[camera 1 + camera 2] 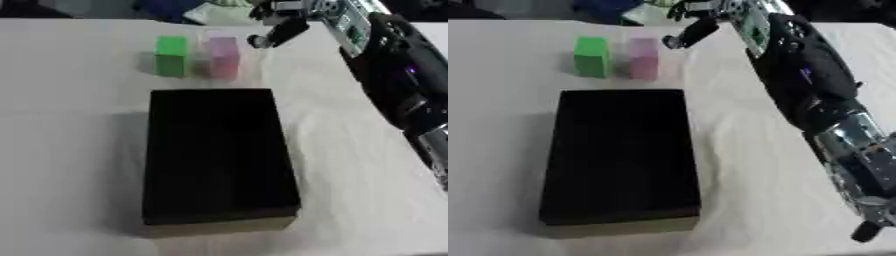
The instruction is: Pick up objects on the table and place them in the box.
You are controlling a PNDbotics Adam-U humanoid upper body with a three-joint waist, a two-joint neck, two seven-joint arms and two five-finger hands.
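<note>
- Green block (171,55): upright at the table's far side, beyond the black box (217,155); untouched.
- Pink block (223,57): just beside the green one, nearer the arm.
- Right hand (278,31): above and right of the pink block, holding nothing; finger spread cannot be told. Nearest hand; left hand unseen.

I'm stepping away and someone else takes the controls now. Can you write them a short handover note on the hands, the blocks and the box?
Right hand: reached out over the far side of the table, just right of the pink block, holding nothing; whether its fingers are open or curled can't be made out.
Left hand: not in view.
Green block and the pink block stand side by side on the table, beyond the far end of the black box.
Done: nothing visible in the box.
Left: pick up both blocks and place them in the box.
</note>
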